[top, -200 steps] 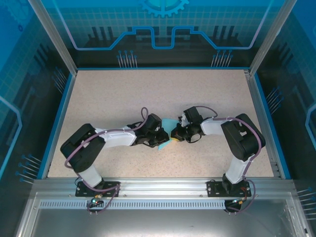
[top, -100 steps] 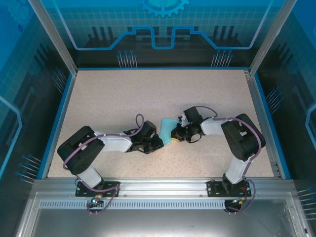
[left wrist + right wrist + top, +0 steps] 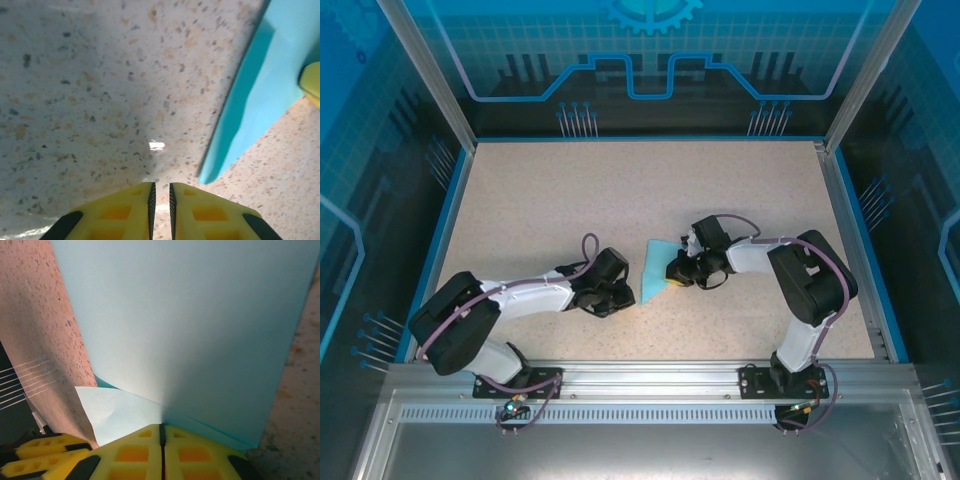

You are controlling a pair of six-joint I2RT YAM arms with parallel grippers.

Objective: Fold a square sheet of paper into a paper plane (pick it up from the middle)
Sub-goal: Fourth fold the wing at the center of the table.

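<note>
**A:** What has the right gripper (image 3: 161, 429) got?

**B:** Its yellow fingers are pressed together on the right edge of the thin, plain turquoise-blue sheet of paper (image 3: 190, 325). The sheet is already creased, and a paler flap pokes out under the main face right at the pinch.

**A:** And the left gripper (image 3: 161, 187)?

**B:** It's low over the speckled beige table (image 3: 100, 90), just left of the sheet and not touching it. Its pads are almost together with only a thin slit between them, and nothing is in there.

**A:** Where does the sheet sit overall?

**B:** Around the middle of the table, between the two grippers. It fans out leftward from the right pinch. Its left edge looks slightly raised, with shadow underneath.

**A:** How will it handle?

**B:** I'd say it's very light and floppy. Held at one edge, it will probably droop or swing, and a hard tug could tear it or add a stray crease. It's smooth too, so it may slide on the table when pushed.

**A:** Where should the left take hold?

**B:** Probably on that raised left edge, near a corner or along the existing fold, where the doubled layers are a bit stiffer. It should grip lightly and directly opposite the right pinch.
</note>
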